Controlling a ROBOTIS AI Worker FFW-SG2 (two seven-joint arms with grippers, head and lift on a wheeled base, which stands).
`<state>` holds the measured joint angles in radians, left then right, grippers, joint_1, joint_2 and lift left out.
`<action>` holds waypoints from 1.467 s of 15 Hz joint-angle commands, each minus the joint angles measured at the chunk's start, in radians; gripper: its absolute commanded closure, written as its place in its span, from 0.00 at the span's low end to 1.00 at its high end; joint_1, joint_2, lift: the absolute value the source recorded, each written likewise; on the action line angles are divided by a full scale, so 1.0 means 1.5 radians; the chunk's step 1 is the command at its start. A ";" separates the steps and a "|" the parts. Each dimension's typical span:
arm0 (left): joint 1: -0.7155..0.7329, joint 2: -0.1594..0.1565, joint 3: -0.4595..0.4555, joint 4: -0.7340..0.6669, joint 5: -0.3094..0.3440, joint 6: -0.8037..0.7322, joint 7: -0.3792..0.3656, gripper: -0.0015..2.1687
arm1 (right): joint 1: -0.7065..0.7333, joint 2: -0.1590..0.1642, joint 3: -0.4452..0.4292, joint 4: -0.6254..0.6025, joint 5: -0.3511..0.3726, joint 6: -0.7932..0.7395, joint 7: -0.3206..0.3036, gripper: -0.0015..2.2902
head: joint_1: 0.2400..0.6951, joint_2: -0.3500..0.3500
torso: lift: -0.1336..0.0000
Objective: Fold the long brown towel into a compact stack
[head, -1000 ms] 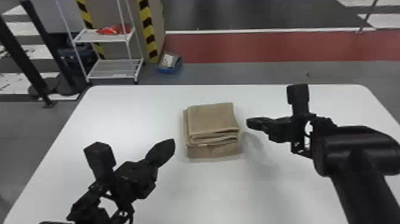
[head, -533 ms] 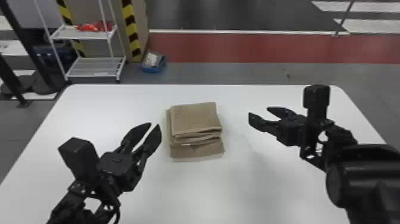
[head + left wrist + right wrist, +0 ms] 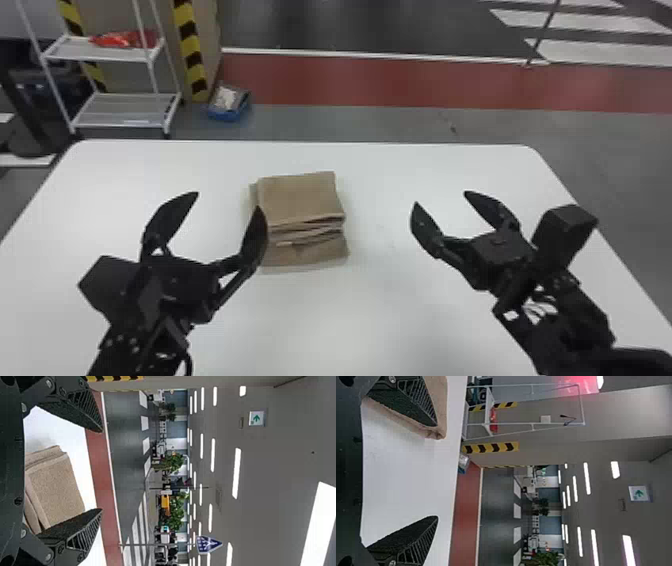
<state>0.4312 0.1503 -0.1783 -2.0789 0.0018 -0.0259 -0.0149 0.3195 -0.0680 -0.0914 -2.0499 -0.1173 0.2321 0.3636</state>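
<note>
With the clock centred on the brown towel (image 3: pixel 300 197), the left gripper (image 3: pixel 228 200) is at nine o'clock and the right gripper (image 3: pixel 441 197) at three, both spread wide and empty. The towel lies folded in layers on the white table (image 3: pixel 390 310). A white rack (image 3: pixel 125 107) stands at ten, a blue box (image 3: pixel 229 114) at eleven. The left wrist view shows a blue triangular sign (image 3: pixel 208 545); the right, plants (image 3: pixel 546 558).

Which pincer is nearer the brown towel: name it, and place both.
Left. The left pincer is just left of the brown towel, one fingertip overlapping its left edge in the head view; the right pincer is to its right, across a wider gap.
</note>
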 commanded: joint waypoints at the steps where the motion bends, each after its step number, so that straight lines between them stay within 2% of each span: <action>1: 0.002 0.000 0.024 0.007 0.002 -0.002 -0.002 0.04 | 0.085 0.005 0.009 -0.037 -0.017 -0.106 -0.014 0.02 | 1.00 0.39 | 0.07; 4: 0.002 -0.001 0.061 0.019 0.038 -0.004 -0.010 0.04 | 0.161 0.006 0.007 -0.049 -0.038 -0.204 -0.038 0.02 | 1.00 0.42 | 0.07; 9: 0.003 -0.005 0.114 0.017 0.067 -0.004 -0.029 0.04 | 0.214 0.007 0.005 -0.060 -0.043 -0.229 -0.088 0.02 | 1.00 0.46 | 0.07; 15: 0.021 -0.005 0.133 0.016 0.075 -0.032 -0.029 0.04 | 0.217 0.014 0.002 -0.064 -0.045 -0.235 -0.091 0.03 | 1.00 0.51 | 0.07; 22: 0.018 -0.006 0.128 0.008 0.080 -0.028 -0.034 0.04 | 0.217 0.014 -0.002 -0.067 -0.046 -0.233 -0.093 0.03 | 1.00 0.50 | 0.07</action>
<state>0.4592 0.1409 0.0158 -2.0650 0.1209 -0.0695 -0.0661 0.6443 -0.0475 -0.0942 -2.1493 -0.1851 -0.1173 0.2247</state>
